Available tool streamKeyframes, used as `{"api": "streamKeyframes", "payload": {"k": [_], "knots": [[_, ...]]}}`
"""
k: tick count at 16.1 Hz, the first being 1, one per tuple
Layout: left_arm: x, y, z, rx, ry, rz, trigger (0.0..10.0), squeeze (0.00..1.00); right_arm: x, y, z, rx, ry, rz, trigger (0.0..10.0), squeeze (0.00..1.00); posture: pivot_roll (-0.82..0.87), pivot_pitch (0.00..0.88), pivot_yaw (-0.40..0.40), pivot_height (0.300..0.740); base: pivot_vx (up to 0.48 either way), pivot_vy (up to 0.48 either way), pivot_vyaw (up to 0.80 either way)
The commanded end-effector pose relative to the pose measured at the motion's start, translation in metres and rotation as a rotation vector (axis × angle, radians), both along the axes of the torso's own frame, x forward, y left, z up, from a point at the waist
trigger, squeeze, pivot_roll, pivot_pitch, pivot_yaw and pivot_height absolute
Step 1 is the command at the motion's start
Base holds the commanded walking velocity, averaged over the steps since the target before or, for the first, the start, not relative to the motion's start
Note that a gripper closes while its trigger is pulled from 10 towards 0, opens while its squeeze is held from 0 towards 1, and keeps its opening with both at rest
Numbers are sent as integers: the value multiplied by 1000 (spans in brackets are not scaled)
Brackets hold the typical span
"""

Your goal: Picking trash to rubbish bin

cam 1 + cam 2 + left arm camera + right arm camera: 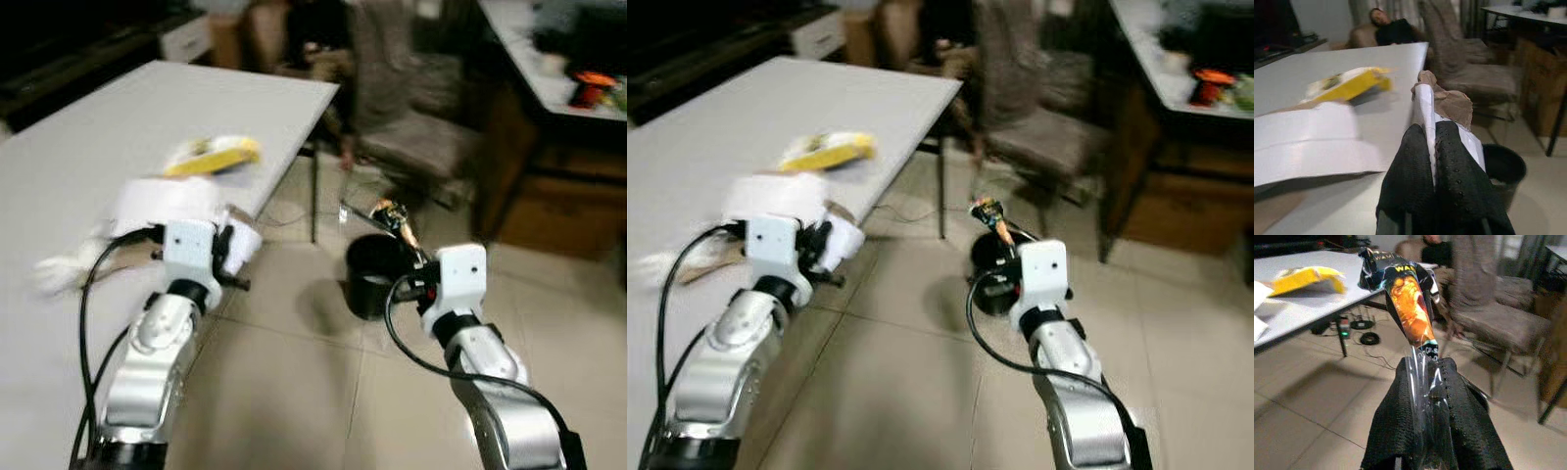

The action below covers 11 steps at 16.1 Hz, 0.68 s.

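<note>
Right gripper (1432,382) pinches a wrapper (1410,303) short of the bin (377,274); left gripper (1432,147) pinches paper (1437,105). Released early, the wrapper could flutter wide.

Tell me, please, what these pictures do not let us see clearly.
- Inside of the black rubbish bin: head views, hidden by its rim and the right pincer.
- Print on the yellow packet: blurred.
- Full shape of the white paper piece held by the left pincer: hidden by the fingers.
- Wrapper lettering: partly folded.
</note>
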<state>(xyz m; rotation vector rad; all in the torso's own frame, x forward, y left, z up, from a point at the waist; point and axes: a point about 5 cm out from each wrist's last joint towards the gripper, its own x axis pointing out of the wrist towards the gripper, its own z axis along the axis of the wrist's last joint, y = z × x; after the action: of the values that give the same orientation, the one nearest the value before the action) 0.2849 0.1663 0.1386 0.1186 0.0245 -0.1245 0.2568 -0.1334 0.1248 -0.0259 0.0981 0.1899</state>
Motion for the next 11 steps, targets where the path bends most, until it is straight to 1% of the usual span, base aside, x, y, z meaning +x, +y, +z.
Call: {"api": "streamKeyframes", "payload": {"k": [1, 2, 3, 4, 5, 6, 8, 11], "knots": [[0, -3, -4, 34, 33, 20, 10000, 0, -2, -6, -4, -5, 23, -16, 10000, 0, -82, 0, 25, 740, 0, 0, -800], [-1, -5, -4, 22, 45, -24, 10000, 0, -2, -6, -5, -11, 32, -12, 10000, 0, -83, 0, 26, 740, 0, 0, -800], [-3, -9, -3, -6, 52, -101, 10000, 0, -3, -5, -7, -18, 42, -7, 10000, 0, -82, 0, 25, 740, 0, 0, -800], [-5, -9, -3, -27, 56, -93, 10000, 0, -4, -5, -11, -26, 68, 4, 10000, 0, -82, 0, 24, 740, 0, 0, -800], [-5, -7, -3, -31, 56, -79, 10000, 0, -5, -4, -13, -28, 78, 11, 10000, 0, -79, 0, 22, 740, 0, 0, 0], [-6, -7, -2, -34, 42, -88, 10000, 0, -7, -3, -14, -30, 85, 21, 10000, 0, -78, 0, 20, 740, 0, 0, 0], [-9, -10, -3, -2, 28, -124, 10000, 0, -8, -3, -16, -38, 92, 24, 10000, 0, -79, 0, 19, 740, 0, 0, 0], [-10, -11, -5, -1, 52, -117, 10000, 0, -6, -7, -17, -42, 98, 2, 10000, 0, -76, 0, 16, 740, 0, 0, 0]]}}
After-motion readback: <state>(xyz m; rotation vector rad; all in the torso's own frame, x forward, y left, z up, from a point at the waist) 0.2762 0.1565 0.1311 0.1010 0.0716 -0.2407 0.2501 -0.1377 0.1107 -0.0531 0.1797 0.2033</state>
